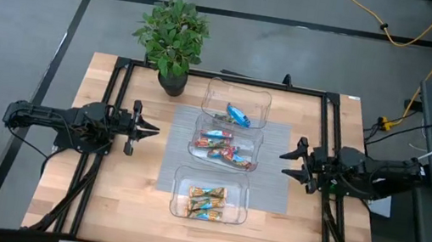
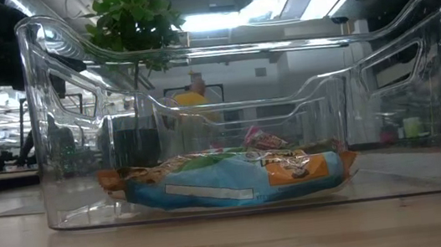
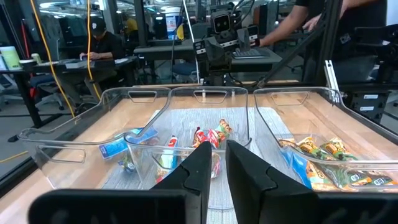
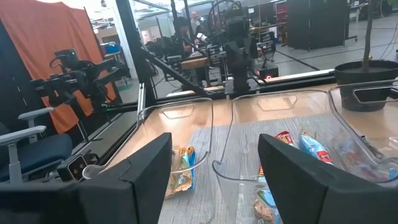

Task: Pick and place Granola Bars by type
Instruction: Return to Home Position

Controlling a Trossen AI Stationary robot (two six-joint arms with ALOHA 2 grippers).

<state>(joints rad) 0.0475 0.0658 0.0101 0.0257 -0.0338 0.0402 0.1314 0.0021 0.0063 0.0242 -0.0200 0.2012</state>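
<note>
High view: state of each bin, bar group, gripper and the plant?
Top bin: upright, holds blue Granola Bars.
Middle bin: upright, holds red Granola Bars.
Bottom bin: upright, holds orange-gold Granola Bars.
Left gripper: shut, empty, left of the bins.
Right gripper: open, empty, right of the bins.
Plant: upright.

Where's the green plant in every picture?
High view: plant at the table's top edge, beside the end bin.
Low view: leaves up top, behind the clear bin.
Left wrist view: not in it.
Right wrist view: only its dark pot and stem, beyond the bins.
Shared landmark: that clear bin holding orange-gold bars.
</note>
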